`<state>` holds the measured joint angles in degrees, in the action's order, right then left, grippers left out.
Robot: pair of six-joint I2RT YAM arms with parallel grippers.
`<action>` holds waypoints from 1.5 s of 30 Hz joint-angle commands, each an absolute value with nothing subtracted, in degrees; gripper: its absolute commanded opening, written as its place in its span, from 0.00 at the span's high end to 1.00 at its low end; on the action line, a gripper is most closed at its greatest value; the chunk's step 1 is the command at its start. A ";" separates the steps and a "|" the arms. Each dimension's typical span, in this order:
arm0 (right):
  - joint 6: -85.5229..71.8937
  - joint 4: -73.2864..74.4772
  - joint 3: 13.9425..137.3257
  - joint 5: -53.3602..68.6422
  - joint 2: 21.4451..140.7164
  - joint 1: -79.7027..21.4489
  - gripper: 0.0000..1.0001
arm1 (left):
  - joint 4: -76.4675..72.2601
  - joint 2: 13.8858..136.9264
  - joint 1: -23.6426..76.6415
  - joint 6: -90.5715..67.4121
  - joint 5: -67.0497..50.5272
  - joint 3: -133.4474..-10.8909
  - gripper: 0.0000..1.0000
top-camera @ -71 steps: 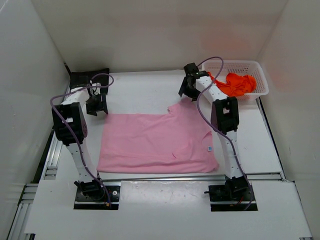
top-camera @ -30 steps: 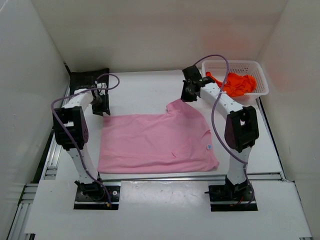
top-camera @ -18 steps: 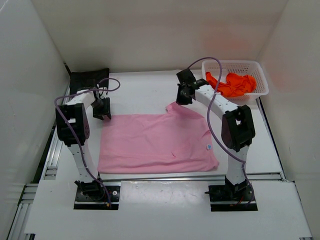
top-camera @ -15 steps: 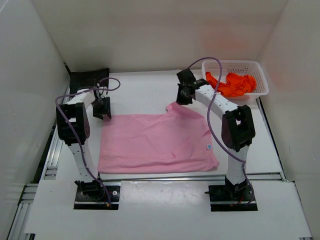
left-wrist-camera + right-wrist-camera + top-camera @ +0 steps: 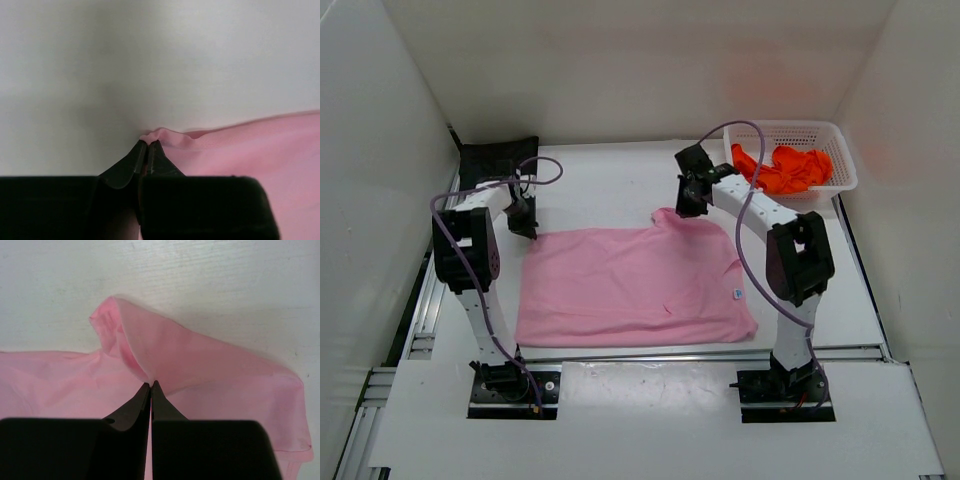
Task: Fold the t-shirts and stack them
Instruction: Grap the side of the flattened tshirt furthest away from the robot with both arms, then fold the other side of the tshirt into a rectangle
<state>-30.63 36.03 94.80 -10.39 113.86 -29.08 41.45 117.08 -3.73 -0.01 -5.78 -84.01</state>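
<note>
The pink t-shirt [image 5: 630, 285] is lying flat in the middle of the white surface [image 5: 610, 185]. At its far edge, the left pincer [image 5: 146, 148] is pinching the left corner. The right pincer [image 5: 150, 388] is pinching a raised fold by the sleeve. I think the first fold is starting. Next, both should be lifting evenly and bringing that edge nearer. Farther back, the black t-shirt [image 5: 495, 155] is sitting left, and the orange t-shirt [image 5: 790, 168] is lying in the basket [image 5: 845, 160].

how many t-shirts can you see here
3: the pink t-shirt spread flat mid-table, the orange t-shirt bunched in the basket, the black t-shirt at the far-left corner. Others could hide beneath the orange one.
</note>
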 commanded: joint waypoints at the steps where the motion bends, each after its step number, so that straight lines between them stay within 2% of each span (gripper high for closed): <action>1: -28.83 38.06 88.70 -10.99 105.66 -29.36 1.00 | 43.33 109.62 -3.16 0.00 -6.77 -77.98 0.90; 7: -29.97 36.83 67.55 -14.49 86.95 -31.55 1.00 | 43.33 93.03 -3.16 0.00 -3.08 -68.67 0.90; 13: -38.22 36.83 50.75 -17.66 69.64 -35.41 1.00 | 43.33 82.98 -2.02 0.00 1.93 -61.18 0.90; 17: -42.45 36.21 45.37 -18.46 65.74 -36.65 1.00 | 43.33 80.60 -0.54 0.00 2.46 -61.17 0.90; 27: -45.35 35.68 41.92 -19.07 65.30 -38.67 1.00 | 42.80 72.35 4.30 0.00 7.90 -45.98 0.90; 33: -45.88 35.68 40.87 -19.07 62.41 -38.67 1.00 | 42.80 69.35 6.23 0.00 12.56 -42.28 0.90; 37: -42.64 34.46 44.46 -20.48 64.85 -38.15 1.00 | 42.28 73.19 6.24 0.00 12.57 -48.23 0.90; 39: -39.92 33.93 49.55 -20.31 67.49 -36.66 1.00 | 41.05 76.62 6.24 0.00 14.67 -55.35 0.90; 45: -36.30 33.40 61.95 -16.70 80.06 -31.21 1.00 | 40.43 88.67 6.24 0.00 17.05 -69.95 0.90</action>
